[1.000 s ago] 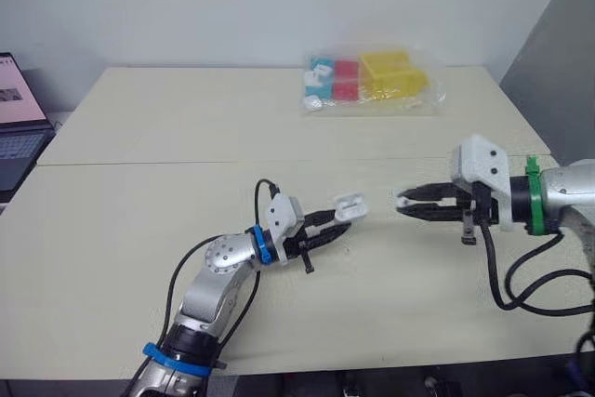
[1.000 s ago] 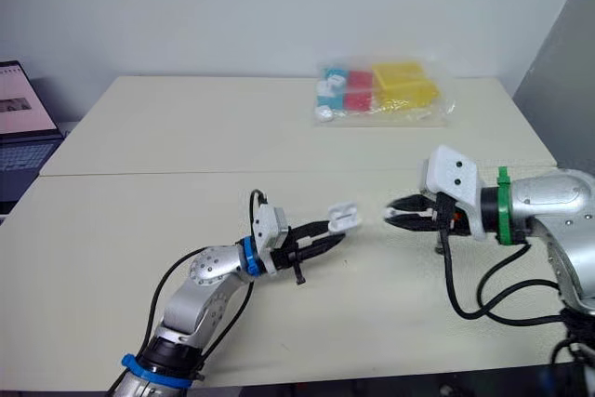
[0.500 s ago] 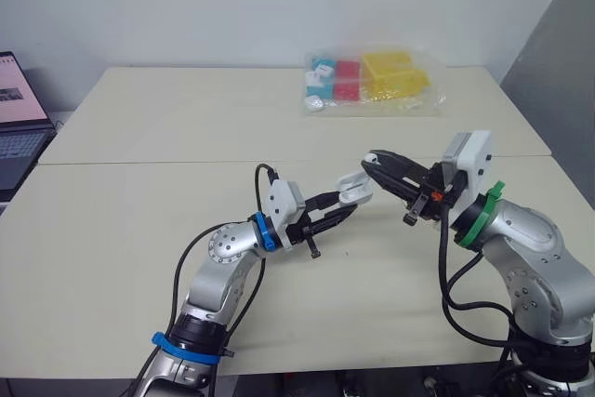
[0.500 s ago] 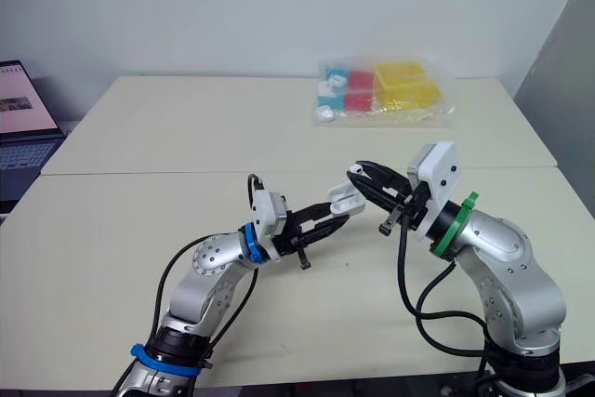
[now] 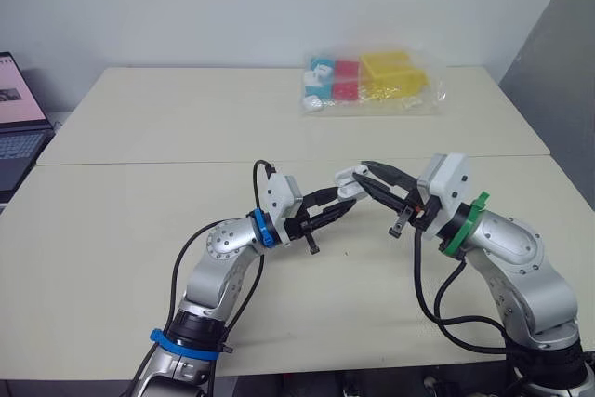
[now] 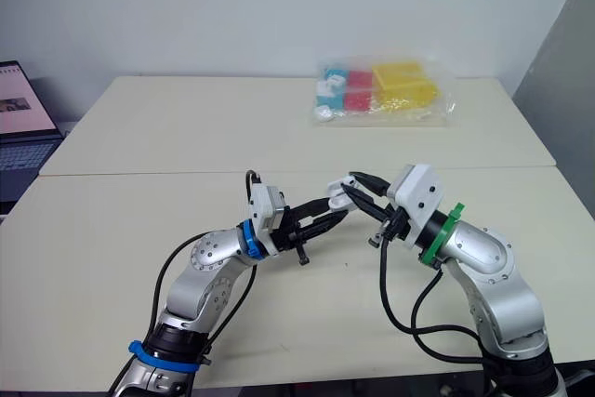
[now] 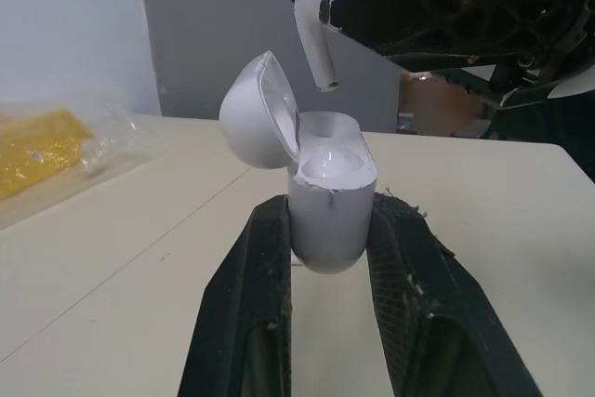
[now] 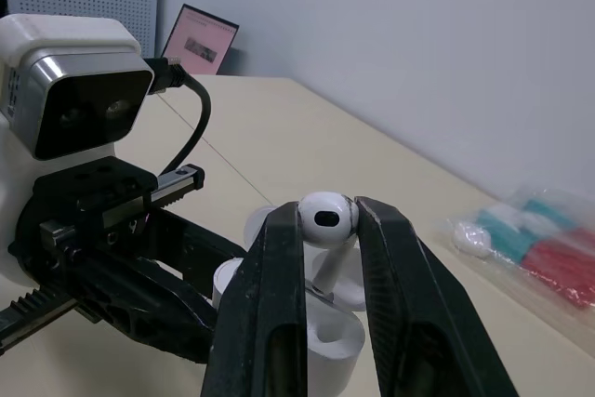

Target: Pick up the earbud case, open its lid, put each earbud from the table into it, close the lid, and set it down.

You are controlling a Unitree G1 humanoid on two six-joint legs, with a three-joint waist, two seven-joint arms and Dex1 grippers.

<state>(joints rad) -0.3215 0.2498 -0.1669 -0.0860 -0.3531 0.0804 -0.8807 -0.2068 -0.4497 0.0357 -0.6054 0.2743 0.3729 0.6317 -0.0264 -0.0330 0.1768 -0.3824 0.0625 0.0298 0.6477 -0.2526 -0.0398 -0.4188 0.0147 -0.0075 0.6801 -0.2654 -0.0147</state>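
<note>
1. The left end effector (image 7: 332,230) clamps the body of the white earbud case (image 7: 330,202) between its two black fingers, clear of the cream counter (image 5: 139,230); the lid (image 7: 256,113) stands hinged open, swung back from the mouth.
2. The right end effector (image 8: 327,220) pinches a white earbud (image 8: 325,214) by its rounded head, fingers drawn narrow around it; the stem points toward the open mouth of the case, its tip just short of the rim and not touching.
3. A rounded white shape, seemingly a second earbud, sits in a well of the case.
4. The two end effectors meet nearly tip to tip above the near half of the counter, around its middle.
5. Toward the far edge lies a clear plastic bag (image 5: 372,81) of yellow, red and teal pieces, well apart from the arms; an open laptop (image 5: 19,127) sits off the counter's edge on the robot's left.
</note>
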